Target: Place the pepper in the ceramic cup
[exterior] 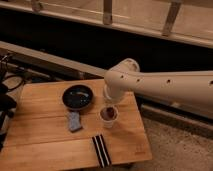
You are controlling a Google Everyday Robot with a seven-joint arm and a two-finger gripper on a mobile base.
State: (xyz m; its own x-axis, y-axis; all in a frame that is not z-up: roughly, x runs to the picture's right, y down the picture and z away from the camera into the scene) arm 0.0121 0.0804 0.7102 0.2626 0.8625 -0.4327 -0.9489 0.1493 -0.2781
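The ceramic cup [109, 120], small and pale, stands on the wooden table [45, 140] right of centre. The dark red pepper [107, 112] shows in the cup's mouth, its lower end inside the rim. My gripper [107, 104] hangs straight above the cup at the end of the white arm [160, 85], which reaches in from the right. It is shut on the top of the pepper. The arm's wrist hides most of the fingers.
A black round pan [77, 96] sits just left of the cup. A small blue-grey pad [74, 121] lies in front of the pan. A black striped object [101, 149] lies at the table's front edge. Dark gear and cables [6, 95] crowd the left side.
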